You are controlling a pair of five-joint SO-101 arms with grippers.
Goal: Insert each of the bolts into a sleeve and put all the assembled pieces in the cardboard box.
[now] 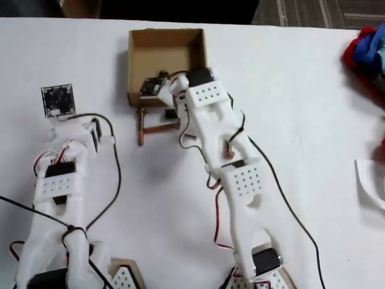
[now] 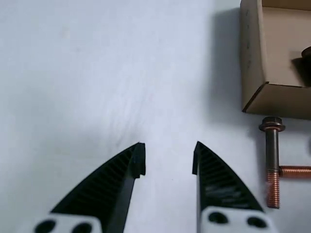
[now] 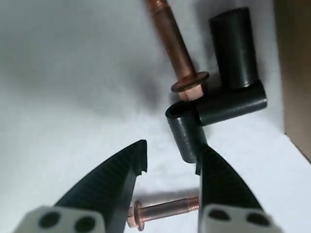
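Left end effector (image 2: 168,156): jaws apart over bare counter (image 2: 97,73), with open room ahead; the cardboard box (image 2: 272,99) corner is off to one side. Right end effector (image 3: 170,158): jaws apart near the box's front edge. We log one bolt (image 3: 163,209) lying between its fingers and a sleeve (image 3: 185,133) at one fingertip.

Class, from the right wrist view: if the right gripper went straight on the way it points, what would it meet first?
Most likely the nearest black sleeve, lying just ahead of the open right gripper; a copper bolt lies beyond it. Depth is unclear.
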